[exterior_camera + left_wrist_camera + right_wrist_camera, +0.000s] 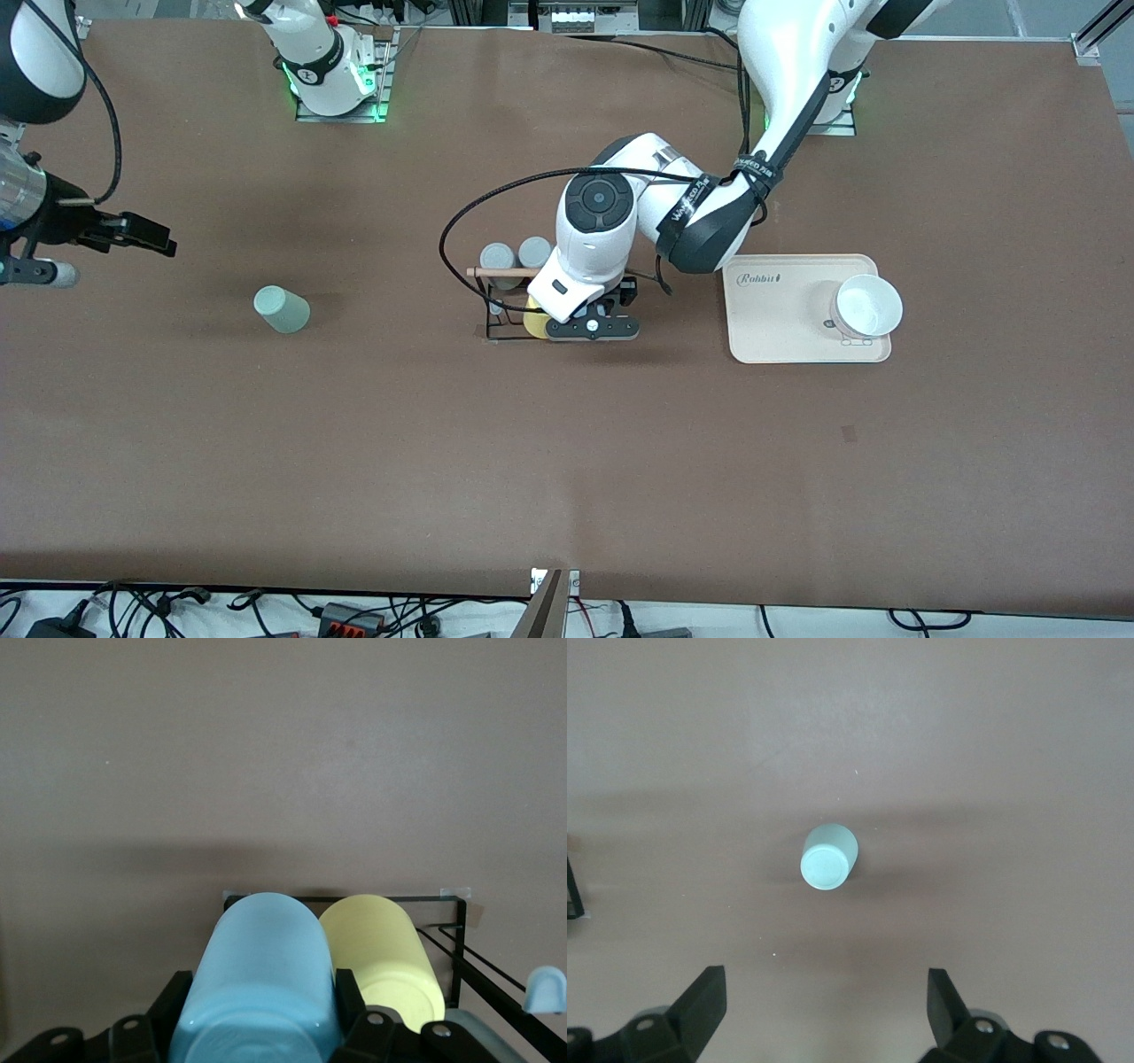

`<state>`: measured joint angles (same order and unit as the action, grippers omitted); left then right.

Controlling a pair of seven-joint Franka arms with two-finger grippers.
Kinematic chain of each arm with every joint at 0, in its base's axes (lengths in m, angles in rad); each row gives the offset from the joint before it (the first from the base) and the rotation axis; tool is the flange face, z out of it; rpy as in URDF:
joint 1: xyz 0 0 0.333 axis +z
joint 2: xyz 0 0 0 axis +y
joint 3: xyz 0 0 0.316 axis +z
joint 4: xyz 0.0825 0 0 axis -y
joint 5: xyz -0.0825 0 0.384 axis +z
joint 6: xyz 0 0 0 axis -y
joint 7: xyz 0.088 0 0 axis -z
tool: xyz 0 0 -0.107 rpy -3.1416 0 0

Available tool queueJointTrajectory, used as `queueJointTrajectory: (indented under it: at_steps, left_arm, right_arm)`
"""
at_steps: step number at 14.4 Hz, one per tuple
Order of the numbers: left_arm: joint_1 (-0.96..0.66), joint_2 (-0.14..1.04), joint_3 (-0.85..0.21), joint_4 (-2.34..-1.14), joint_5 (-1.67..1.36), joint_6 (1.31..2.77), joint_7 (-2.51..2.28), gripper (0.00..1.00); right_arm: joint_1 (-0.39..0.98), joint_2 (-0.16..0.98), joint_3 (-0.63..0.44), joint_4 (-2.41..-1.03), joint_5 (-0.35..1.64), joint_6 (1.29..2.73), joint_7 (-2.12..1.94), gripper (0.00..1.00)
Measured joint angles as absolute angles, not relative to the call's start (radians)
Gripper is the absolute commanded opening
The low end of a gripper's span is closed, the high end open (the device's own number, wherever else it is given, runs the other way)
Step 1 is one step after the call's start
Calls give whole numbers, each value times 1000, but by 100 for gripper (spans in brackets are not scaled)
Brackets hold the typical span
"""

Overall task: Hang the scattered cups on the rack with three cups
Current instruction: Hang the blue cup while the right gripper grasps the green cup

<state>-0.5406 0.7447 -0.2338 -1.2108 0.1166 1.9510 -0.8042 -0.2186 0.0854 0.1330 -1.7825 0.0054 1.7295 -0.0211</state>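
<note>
Two small, smooth, tapered plastic-looking cups, likely light and slippery: the light blue cup [259, 979] sits clamped across its sidewall in the left gripper [257, 1028] over the black wire-frame rack [498, 312]; the pale sage green cup [282, 309] stands mouth-down below the spread-fingered right gripper [824, 1005], best pinched across its body.

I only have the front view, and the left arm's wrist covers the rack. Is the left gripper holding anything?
Observer: Yes. The left wrist view shows the left gripper shut on the light blue cup, right beside the yellow cup at the rack.
Operator: And the right gripper, open or shut?
Observer: Open. In the right wrist view the right gripper has its fingers spread wide and empty, with the sage green cup on the table ahead of it, untouched.
</note>
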Motion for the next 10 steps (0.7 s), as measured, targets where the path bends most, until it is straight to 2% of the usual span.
queueJointTrajectory:
  at_steps: [3,7,10]
  left_arm:
    - [-540,758,-231,-1229,153,1968,-804,21]
    - [-541,760,-229,-1237,171,1971,-804,21]
    - [-542,776,-229,-1242,177,1971,-804,21]
  right_arm:
    - [-205,182,134,-1785,5,1744,-21,100]
    - [-130,332,135,-1807,-53,1847,-18,100]
    - [-124,377,133,-1891,-62,1992,-18,100]
